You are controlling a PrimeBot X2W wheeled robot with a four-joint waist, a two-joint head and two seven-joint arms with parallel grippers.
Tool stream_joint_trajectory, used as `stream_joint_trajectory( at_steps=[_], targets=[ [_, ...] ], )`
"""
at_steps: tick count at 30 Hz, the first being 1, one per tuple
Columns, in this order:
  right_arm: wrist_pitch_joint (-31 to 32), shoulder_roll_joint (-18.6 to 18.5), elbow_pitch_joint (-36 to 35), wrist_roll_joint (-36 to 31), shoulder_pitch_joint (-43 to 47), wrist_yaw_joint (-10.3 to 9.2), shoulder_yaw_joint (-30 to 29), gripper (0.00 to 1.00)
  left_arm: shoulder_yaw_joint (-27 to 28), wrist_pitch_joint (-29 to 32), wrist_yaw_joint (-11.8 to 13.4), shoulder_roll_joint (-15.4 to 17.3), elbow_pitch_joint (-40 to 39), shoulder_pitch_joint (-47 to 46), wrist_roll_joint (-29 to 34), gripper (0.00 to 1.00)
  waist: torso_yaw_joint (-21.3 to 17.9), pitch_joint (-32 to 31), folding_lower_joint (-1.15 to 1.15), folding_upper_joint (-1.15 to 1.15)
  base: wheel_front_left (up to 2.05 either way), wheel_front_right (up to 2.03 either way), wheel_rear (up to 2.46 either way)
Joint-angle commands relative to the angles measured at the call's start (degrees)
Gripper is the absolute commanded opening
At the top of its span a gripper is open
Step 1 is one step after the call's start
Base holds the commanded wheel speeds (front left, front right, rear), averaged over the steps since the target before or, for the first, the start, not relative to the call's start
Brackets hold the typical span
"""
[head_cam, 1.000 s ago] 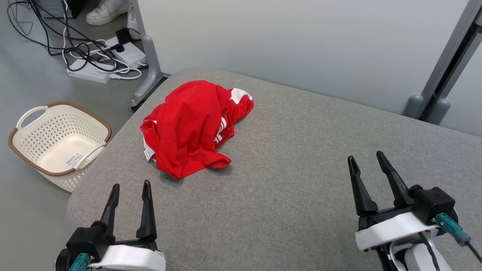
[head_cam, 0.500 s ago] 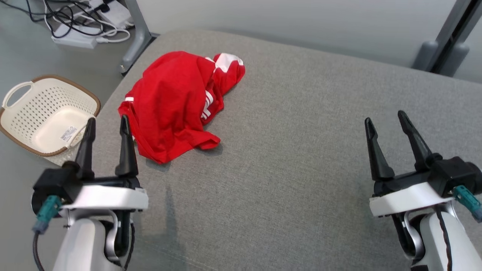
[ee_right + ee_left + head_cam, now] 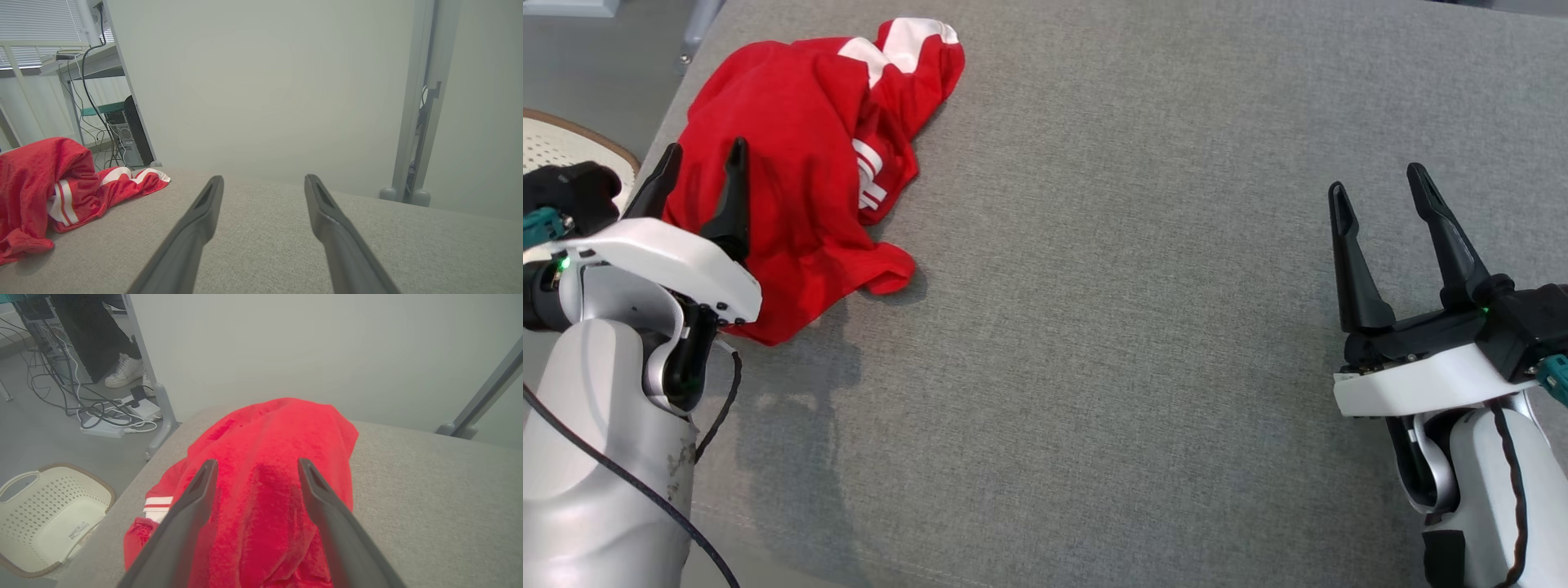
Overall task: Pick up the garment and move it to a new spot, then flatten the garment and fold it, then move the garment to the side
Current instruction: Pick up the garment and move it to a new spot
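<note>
Because the red garment (image 3: 800, 155) lies crumpled at the far left of the grey cushioned surface (image 3: 1111, 327), the left gripper (image 3: 706, 145) hangs over its near edge. Its jaws are spread wide and empty, lined up, I judge, for a grab. Whether the fingertips touch cloth is hard to tell. The right gripper (image 3: 1375, 178) sits well apart at the near right, equally wide, holding nothing.

Right of the garment (image 3: 800, 155): bare grey bench (image 3: 1111, 327) as far as the right gripper (image 3: 1374, 177), which is spread wide, so there is free passage.
Over the garment: the left gripper (image 3: 707, 145), jaws apart, above its left part.
Left of the garment: the bench edge, then a cream basket (image 3: 49, 514) down on the floor.
Behind the garment: a pale wall panel (image 3: 286, 347) and a grey post (image 3: 161, 408) close the far side, with cables (image 3: 81, 412) beyond.
</note>
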Motion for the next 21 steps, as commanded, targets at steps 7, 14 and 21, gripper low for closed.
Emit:
stream_joint_trajectory(
  at_steps=[7, 14, 21],
  targets=[
    [-0.1, 0.2, -0.1, -0.3, -0.5, 0.01, 0.7, 1.00, -2.4, 7.8, -1.1, 3.1, 4.6, -5.5, -0.6, 1.00, -2.7, 2.0, 0.00, 0.00, 0.00, 0.00, 0.00],
    [-0.4, 0.6, 0.3, -0.5, -1.4, 0.01, 1.7, 1.00, -4.4, 14.2, -1.4, 4.6, 9.5, -8.6, -0.7, 1.00, -4.1, 3.3, 0.00, 0.00, 0.00, 0.00, 0.00],
    [-0.7, 0.8, 0.8, -0.4, -2.0, 0.01, 1.8, 1.00, -5.4, 14.8, -1.1, 5.5, 12.9, -10.6, 0.0, 0.00, -4.9, 3.7, 0.00, 0.00, 0.00, 0.00, 0.00]
  ],
)
